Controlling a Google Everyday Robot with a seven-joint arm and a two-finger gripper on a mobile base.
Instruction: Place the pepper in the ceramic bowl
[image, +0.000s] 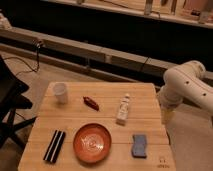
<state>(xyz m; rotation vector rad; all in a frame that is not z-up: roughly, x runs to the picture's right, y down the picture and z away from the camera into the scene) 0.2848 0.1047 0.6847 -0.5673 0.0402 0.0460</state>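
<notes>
The pepper (91, 103) lies on the counter (145, 91), between the cup (60, 92) and the bottle (123, 110), a little behind the bowl (92, 143). My end effector (167, 114) hangs by the counter's right edge. I cannot tell if it is wide or narrow.

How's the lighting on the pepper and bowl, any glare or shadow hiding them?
Camera view: warm, even light on the table, dark background; pepper and ceramic bowl both show plainly, only a small glare in the bowl's middle; gripper hangs beside the table's right edge, dimmer.
</notes>
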